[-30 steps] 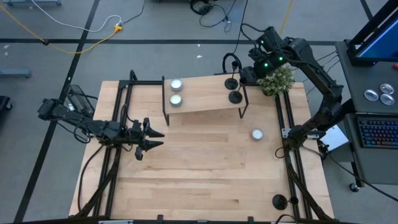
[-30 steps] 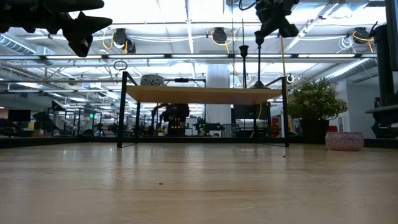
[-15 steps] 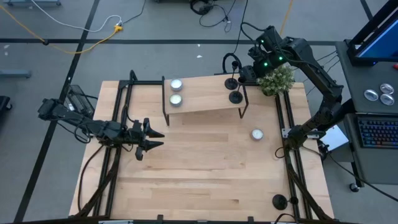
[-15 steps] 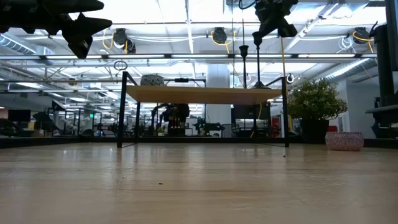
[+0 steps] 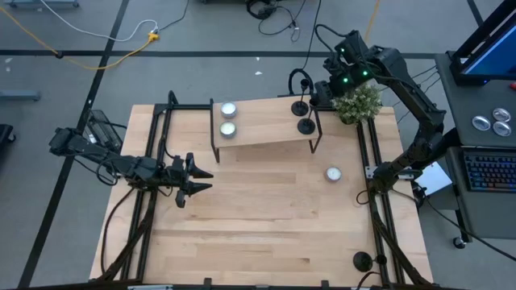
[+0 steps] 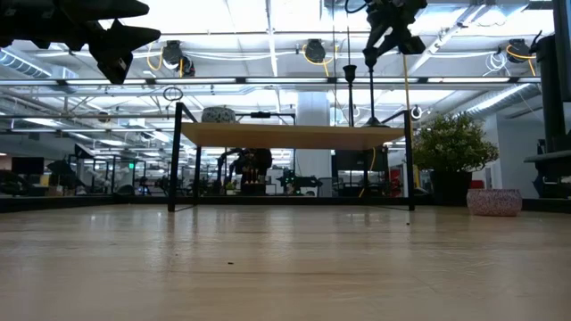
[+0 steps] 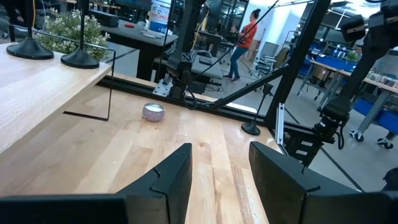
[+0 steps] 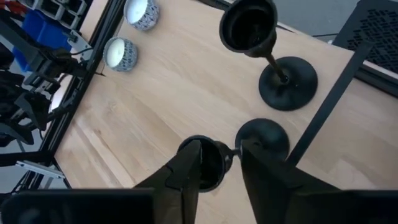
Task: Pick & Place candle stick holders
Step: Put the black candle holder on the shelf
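Raised wooden shelf carries two candle stick holders. Likely rigid, top-heavy, tippy; best gripped at thin stem. Right gripper slightly parted around stem-top cup; left gripper open, idle.

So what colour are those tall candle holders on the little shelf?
Black all over. The two candle stick holders show best in the right wrist view.

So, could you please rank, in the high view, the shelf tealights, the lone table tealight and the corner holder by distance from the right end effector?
From the right end effector, over the shelf's right end:
1. Shelf tealights, at the shelf's left end.
2. Lone tealight, on the table right of centre; close to the first.
3. Corner holder, at the table's near right corner.
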You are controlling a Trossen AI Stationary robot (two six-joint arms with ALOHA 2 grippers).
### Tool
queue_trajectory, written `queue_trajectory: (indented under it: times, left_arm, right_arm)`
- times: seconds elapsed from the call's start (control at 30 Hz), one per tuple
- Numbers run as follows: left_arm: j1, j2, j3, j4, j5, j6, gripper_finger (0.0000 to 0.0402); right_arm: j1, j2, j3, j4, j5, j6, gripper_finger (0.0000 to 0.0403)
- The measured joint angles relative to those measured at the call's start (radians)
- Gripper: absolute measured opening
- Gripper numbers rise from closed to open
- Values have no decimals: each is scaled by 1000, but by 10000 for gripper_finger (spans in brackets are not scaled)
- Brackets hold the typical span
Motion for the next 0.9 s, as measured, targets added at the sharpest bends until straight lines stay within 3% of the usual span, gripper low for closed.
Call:
queue_trajectory:
  times: [0.6, 0.9]
  left_arm:
    - [0, 0, 0, 7, 0, -7, 164]
    - [0, 0, 0, 8, -10, -7, 163]
  right_arm:
    - [-1, -3, 0, 25, -4, 7, 112]
    - [-1, -77, 0, 25, -5, -1, 112]
